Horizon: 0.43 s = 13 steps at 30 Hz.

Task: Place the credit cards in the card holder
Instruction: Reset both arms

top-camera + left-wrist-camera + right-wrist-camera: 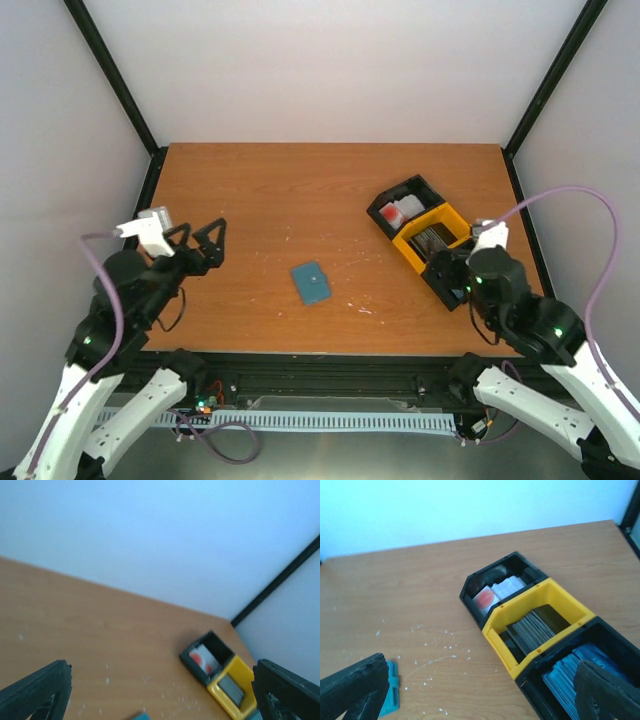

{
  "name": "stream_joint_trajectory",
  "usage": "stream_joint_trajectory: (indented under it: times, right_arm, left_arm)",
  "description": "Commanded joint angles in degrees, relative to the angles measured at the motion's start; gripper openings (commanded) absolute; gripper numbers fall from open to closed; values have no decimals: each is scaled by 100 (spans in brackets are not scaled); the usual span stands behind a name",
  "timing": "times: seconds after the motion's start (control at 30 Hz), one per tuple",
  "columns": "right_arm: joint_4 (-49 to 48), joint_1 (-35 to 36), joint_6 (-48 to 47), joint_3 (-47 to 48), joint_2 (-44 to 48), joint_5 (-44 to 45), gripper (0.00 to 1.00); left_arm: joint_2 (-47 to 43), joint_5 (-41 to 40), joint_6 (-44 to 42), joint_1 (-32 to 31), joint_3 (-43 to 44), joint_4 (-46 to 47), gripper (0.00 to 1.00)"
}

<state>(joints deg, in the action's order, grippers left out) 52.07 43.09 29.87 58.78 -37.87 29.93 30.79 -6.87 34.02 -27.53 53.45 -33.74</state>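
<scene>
The card holder, a small teal wallet, lies shut on the wooden table, left of the tray; its edge shows in the right wrist view and as a sliver in the left wrist view. The credit cards, red-and-white, sit in the tray's far black compartment. My left gripper hovers open and empty at the table's left. My right gripper is open and empty over the tray's near end.
The black-and-yellow three-compartment tray stands at the right. Its yellow middle holds grey cards and its near black part holds blue cards. White specks dot the wood between wallet and tray.
</scene>
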Motion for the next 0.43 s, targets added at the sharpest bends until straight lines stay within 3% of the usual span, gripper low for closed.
stream_joint_trajectory:
  times: [0.0,0.17,0.4]
  right_arm:
    - [531,-20,94,100,504,689,100]
    - [750,-20,269,172,790,832,100]
    - [729,-20,312,52,955,881,100]
  left_arm:
    - [-309,-847,-806,-15,587,-285,100]
    - [-219,-1141,-881,-16,1056,-613,100]
    - [-231,-1062,-820,-16,978,-679,100]
